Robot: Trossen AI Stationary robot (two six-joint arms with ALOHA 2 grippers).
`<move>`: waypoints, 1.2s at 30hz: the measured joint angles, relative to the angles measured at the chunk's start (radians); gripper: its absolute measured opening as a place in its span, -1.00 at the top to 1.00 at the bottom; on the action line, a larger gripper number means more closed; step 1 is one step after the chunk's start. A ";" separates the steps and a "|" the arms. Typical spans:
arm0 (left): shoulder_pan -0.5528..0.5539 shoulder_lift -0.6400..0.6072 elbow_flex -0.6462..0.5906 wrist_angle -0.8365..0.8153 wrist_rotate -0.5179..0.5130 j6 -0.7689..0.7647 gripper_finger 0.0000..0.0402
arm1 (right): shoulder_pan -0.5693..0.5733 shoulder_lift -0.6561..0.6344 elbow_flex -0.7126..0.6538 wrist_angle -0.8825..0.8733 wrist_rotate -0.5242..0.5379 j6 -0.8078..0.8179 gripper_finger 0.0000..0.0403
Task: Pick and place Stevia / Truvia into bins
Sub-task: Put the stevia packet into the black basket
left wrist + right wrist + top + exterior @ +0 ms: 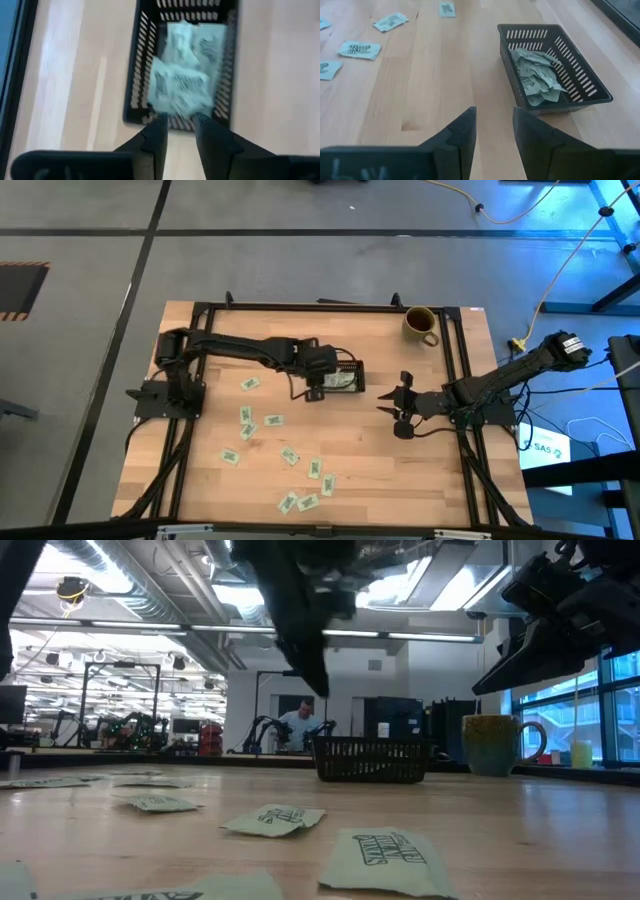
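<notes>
Both jaws open, left gripper [322,387] above tray [356,366], long axis left-right, right gripper [398,408] beside.

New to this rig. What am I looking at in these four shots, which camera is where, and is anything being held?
It is a table robot with two dark arms, each ending in a two-finger end effector. One picture looks straight down on the table, one looks level across the tabletop, and the other two come from cameras on each arm's wrist.

On the wooden table lie loose sweetener packets, a small black slotted tray already holding a pile of packets, and an olive mug near the far edge.

The left end effector hangs over the tray, fingers open; a blurred packet shows just past them, apparently dropping in. The right end effector hovers open beside the tray, holding nothing.
</notes>
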 joint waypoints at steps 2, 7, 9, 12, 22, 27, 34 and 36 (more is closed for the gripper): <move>-0.015 -0.058 -0.025 -0.037 0.000 -0.029 0.54 | 0.000 0.000 0.000 0.000 0.000 -0.001 0.35; -0.048 -0.212 -0.154 -0.051 -0.030 -0.146 0.56 | 0.000 0.000 0.000 -0.007 0.000 0.001 0.35; -0.063 -0.269 -0.221 -0.050 -0.075 -0.212 0.56 | 0.000 0.000 0.000 -0.003 0.000 0.001 0.35; -0.075 -0.343 -0.330 -0.062 -0.137 -0.317 0.56 | 0.000 0.000 0.000 -0.003 0.000 0.001 0.35; -0.014 -0.440 -0.626 -0.077 -0.169 -0.671 0.56 | 0.000 0.000 0.000 0.017 0.000 0.005 0.35; 0.022 -0.427 -0.691 -0.074 -0.129 -0.731 0.56 | 0.000 0.000 0.000 0.019 0.000 0.005 0.35; 0.041 -0.426 -0.729 -0.073 -0.096 -0.767 0.56 | 0.000 0.000 0.000 0.019 0.000 0.004 0.35; 0.042 -0.426 -0.729 -0.065 -0.096 -0.767 0.56 | 0.000 0.000 0.000 0.019 0.000 0.004 0.35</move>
